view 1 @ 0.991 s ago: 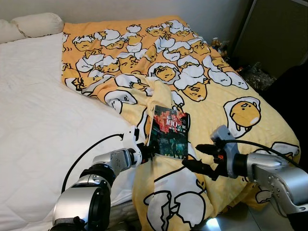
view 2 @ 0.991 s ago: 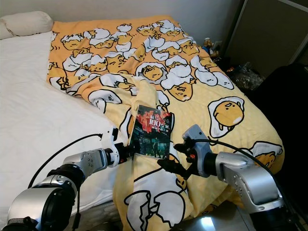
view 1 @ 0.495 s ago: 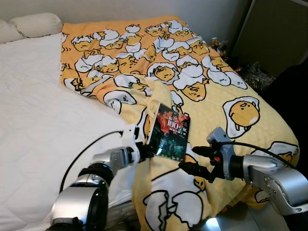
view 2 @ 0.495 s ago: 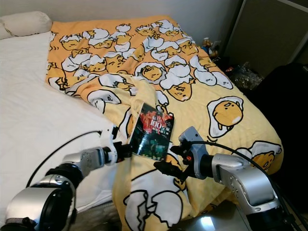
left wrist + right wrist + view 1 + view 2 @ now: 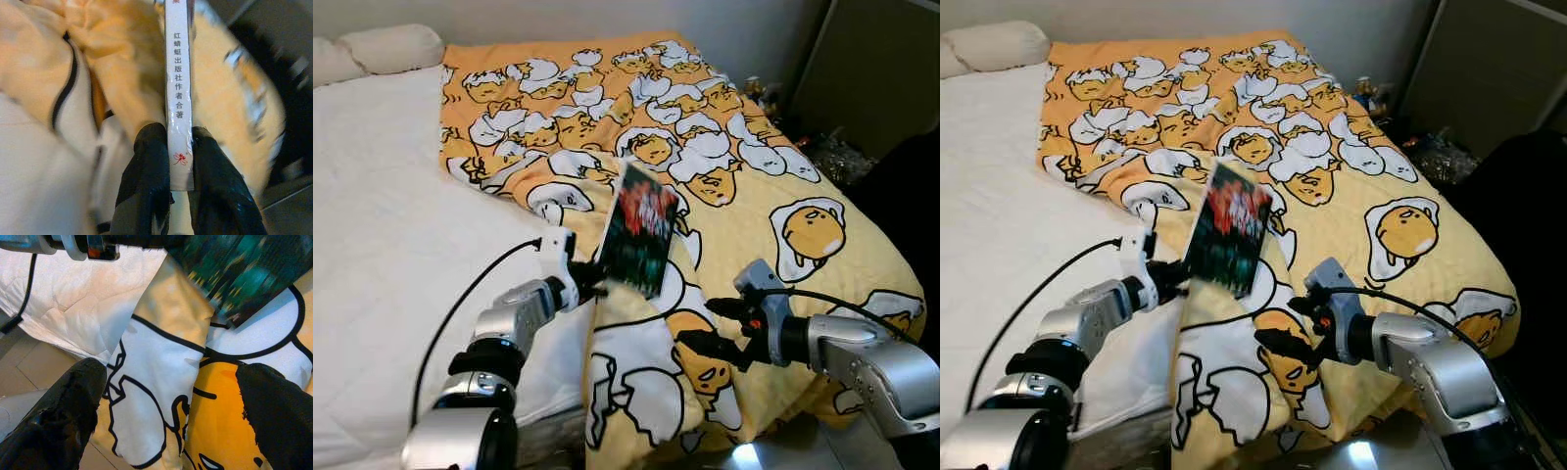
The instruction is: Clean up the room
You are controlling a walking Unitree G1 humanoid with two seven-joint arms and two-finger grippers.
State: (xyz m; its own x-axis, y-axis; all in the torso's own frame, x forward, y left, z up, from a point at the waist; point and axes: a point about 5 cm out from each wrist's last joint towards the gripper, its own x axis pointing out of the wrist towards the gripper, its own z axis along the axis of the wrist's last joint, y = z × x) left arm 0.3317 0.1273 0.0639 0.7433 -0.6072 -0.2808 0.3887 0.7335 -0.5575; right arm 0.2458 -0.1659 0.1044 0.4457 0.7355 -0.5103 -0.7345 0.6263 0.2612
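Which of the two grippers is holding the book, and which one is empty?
The left gripper holds the book, its fingers pinching the white spine. The right gripper is empty, its fingers spread open above the yellow blanket.

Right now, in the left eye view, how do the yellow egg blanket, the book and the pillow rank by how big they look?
1. Yellow egg blanket, by far the largest.
2. Book, held by the left gripper.
3. Pillow; it looks close to the book, and it lies farther from the camera, so this order is unsure.

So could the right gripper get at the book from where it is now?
Probably yes: the right gripper is open beside the book, which the left gripper holds above the blanket, with nothing between them.
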